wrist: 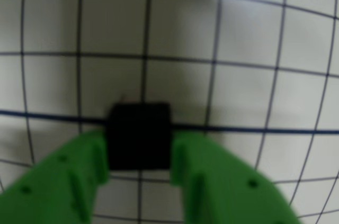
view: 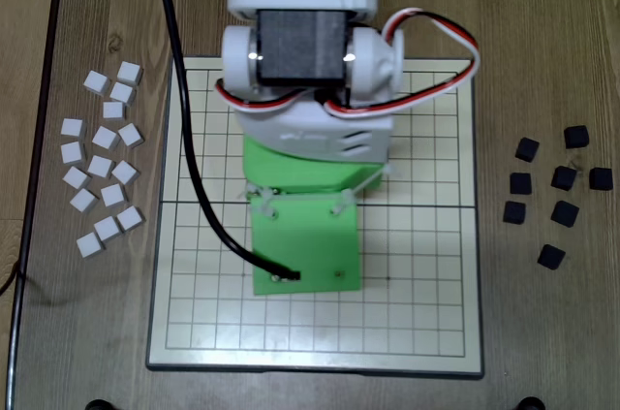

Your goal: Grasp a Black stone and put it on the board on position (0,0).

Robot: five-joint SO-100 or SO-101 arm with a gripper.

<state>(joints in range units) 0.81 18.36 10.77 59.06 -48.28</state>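
One Black stone (wrist: pixel 139 135) sits pinched between the green fingers (wrist: pixel 63 176) of your gripper (wrist: pixel 139 152), low over the board (view: pixel 426 265). In the wrist view the block covers the board's dark fold line, and a thin grid line runs up out from behind its top edge, so it looks centred on an intersection on that line. You are at the placing step: the pick-up is done and the stone seems to be at or very near position (0,0), though the block hides the dot itself and you cannot tell whether it already touches the surface.

Next, I judge, you need a small straight descent if any gap remains, then a gentle spreading of the fingers without dragging the block sideways, and a clean lift.

In the overhead view the arm (view: pixel 300 51) reaches down from the top edge over the middle of the board, its green wrist section tilted forward and hiding the stone. Spare black blocks (view: pixel 552 187) lie right of the board, white blocks (view: pixel 102 173) left.
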